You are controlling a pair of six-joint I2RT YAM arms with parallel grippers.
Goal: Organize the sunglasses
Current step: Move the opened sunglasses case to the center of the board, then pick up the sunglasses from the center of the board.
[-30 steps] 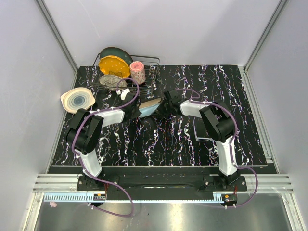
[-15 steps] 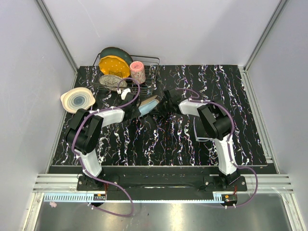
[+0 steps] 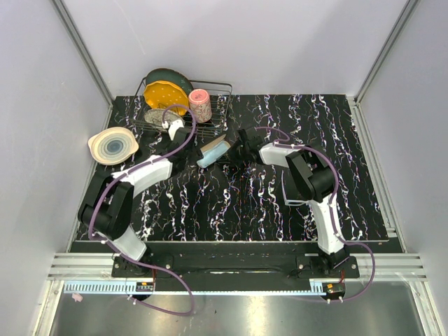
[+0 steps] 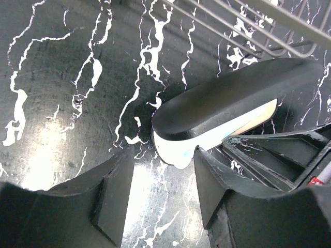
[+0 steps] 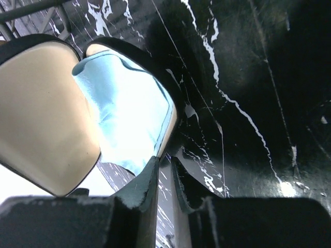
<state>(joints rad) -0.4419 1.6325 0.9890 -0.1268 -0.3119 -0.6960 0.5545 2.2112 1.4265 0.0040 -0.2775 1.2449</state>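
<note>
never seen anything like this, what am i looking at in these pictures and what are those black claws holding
These are two robot arms, left and right, bolted at the near edge of a black marbled table. The wide picture comes from a camera above and behind them; the other two come from a camera on each wrist. On the table: a wire dish rack with a yellow plate and a pink cup, a pale bowl beside it, and an open black glasses case with a light-blue cloth inside. The right pincer is pinched on the case's rim. The left pincer is open, holding nothing, the case just ahead of it. I cannot make out any sunglasses.
</note>
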